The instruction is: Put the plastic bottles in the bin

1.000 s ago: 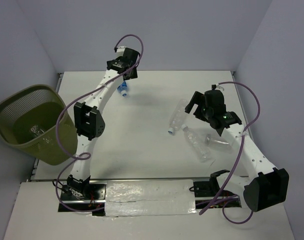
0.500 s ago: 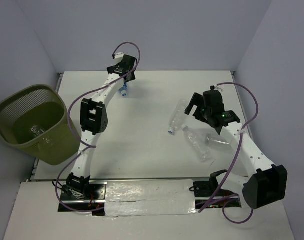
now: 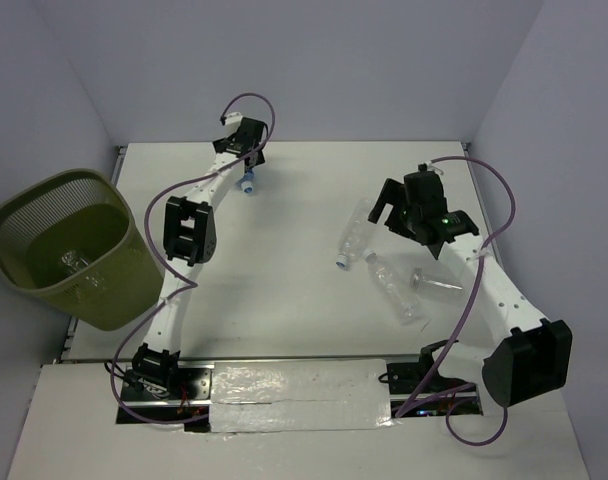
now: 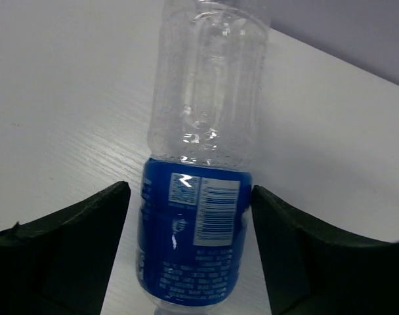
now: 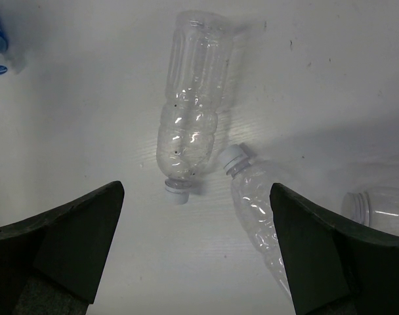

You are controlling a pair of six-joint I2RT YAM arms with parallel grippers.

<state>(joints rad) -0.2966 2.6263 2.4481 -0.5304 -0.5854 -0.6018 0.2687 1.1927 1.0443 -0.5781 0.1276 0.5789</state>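
Your left gripper [image 4: 189, 190] is spread wide and grips nothing. Its jaws straddle the clear crinkled plastic bottle with the blue label [image 4: 198, 131], which lies on the white desk [image 4: 55, 98] near the far edge. The right-hand jaw sits very close to the label, and you cannot tell from here whether it touches. Your right gripper [image 5: 197, 197] is equally wide apart and empty, hovering over the bottles on the right half of the desk.

The likeliest failure is the squeeze. The wall is thin and round, so it could buckle and slip out of the jaws, or an off-centre close could roll the bottle toward the back wall. The carry is long too. The large round olive-green mesh-walled bin [image 3: 124, 285] stands on the desk at its left edge, well apart from this bottle, and letting go short of the rim would miss it.

Three more bottles lie crowded together on the right:
- a clear white-capped bottle [image 5: 193, 98];
- a second white-capped bottle [image 5: 255, 216], its cap just beside the first one's neck;
- an uncapped bottle [image 5: 383, 210].

Coming down on one could knock its neighbour. One clear bottle [image 3: 72, 262] already lies in the bin.
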